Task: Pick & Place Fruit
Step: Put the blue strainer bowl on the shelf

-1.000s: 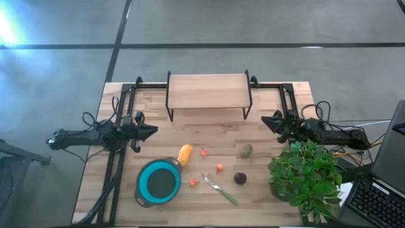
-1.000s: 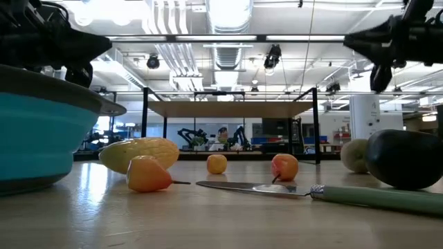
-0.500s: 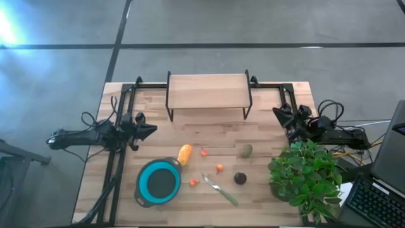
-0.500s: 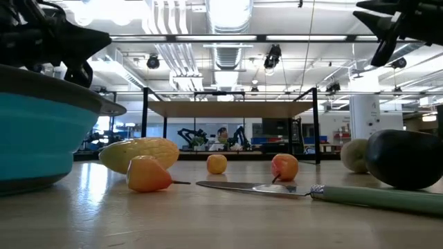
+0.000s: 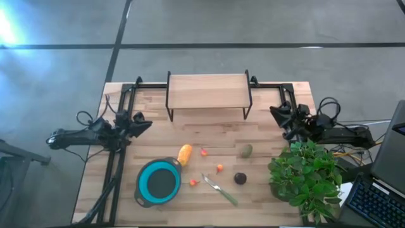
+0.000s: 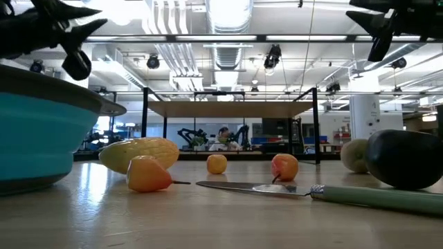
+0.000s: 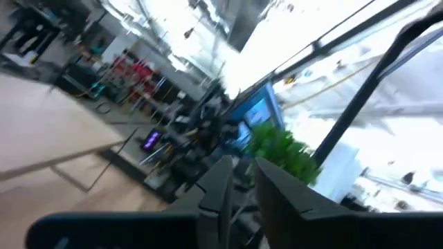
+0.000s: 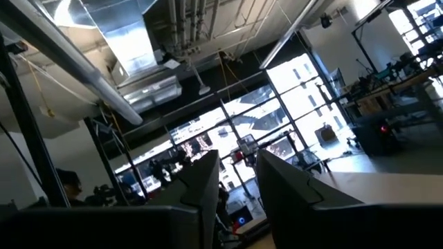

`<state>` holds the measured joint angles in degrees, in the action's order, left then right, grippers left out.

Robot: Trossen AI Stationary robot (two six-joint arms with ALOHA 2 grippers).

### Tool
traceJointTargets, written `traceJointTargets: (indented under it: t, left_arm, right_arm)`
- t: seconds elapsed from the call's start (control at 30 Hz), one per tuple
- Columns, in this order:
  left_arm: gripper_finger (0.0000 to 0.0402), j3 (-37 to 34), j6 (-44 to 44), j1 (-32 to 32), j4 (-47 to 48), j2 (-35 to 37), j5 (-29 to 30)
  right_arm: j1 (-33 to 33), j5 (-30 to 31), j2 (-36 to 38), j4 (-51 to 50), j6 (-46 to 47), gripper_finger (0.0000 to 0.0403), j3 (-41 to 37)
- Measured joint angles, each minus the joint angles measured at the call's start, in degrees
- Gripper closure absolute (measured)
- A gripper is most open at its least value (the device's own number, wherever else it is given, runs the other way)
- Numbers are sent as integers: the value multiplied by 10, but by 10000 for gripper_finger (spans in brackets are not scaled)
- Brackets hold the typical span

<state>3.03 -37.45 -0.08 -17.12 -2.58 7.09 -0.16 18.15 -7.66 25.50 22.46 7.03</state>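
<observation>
Since the earlier frames, both arms are drawing back toward the bench's side edges and tilting upward. The left gripper [image 5: 147,125] is hovering off the bench at its left edge, its fingers [image 7: 220,187] standing slightly parted with a narrow gap, grasping nothing. The right gripper [image 5: 276,114] is hovering near the right edge, its fingers [image 8: 202,181] likewise slightly parted and empty.

The fruit is lying untouched on the bench [image 5: 266,158], well apart from both grippers. An elongated orange-yellow piece [image 5: 184,154] is resting just beside the blue bowl [image 5: 159,182]. An olive-green oval [image 5: 245,151] and a dark round piece [image 5: 240,178] are sitting toward the right. Tiny red-orange pieces [image 5: 219,168] are scattered between them, near a green-handled knife [image 5: 221,190].

The pieces are likely light, smooth, rigid and prone to rolling; each seems best pinched across its narrow middle from above.

Both wrist views are pointing at the room, showing no fruit. A leafy potted plant [image 5: 307,177] is covering the bench's right corner.
</observation>
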Motion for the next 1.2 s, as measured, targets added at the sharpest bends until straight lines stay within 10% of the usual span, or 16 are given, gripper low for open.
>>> traceJointTargets:
  t: [0.37, 0.67, 1.2]
  left_arm:
    - [204, 38, -16, 0, 3, -47, 4]
    - [194, 106, 29, 0, 22, -106, 16]
    - [200, 413, 60, 0, 468, -276, 16]
  right_arm:
    - [0, -1, -85, 0, 33, 286, 1]
    - [0, -1, -109, 1, 57, 269, 1]
    - [0, -3, -108, 5, 106, 244, 1]
